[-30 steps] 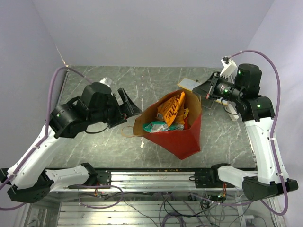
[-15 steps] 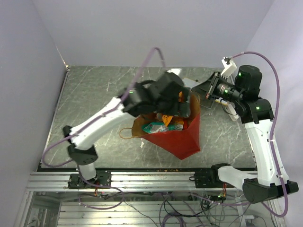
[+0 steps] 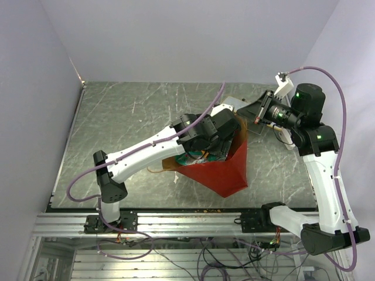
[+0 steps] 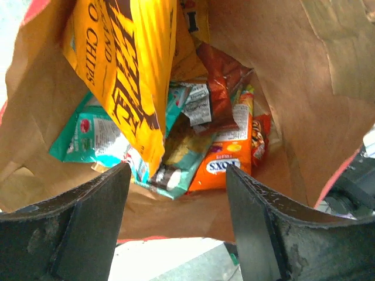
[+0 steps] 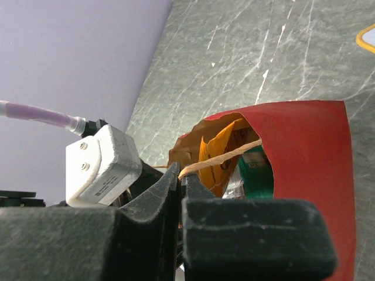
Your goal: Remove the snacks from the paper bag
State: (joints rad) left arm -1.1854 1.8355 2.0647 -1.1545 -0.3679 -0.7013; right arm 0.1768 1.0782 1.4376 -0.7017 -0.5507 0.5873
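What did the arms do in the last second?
The left arm swung rightward to the bag; its open left gripper now points in at the snacks, gripping nothing. The right gripper stayed shut on the handle; the bag stayed put.

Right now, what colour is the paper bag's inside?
The paper bag is brown inside, clearest from the left wrist.

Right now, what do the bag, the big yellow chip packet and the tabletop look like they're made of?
The paper bag: matte kraft paper, creased, brown inside, red outside. The yellow chip packet: probably glossy plastic film, by its sheen. The tabletop: grey veined, marble-like, possibly laminate.
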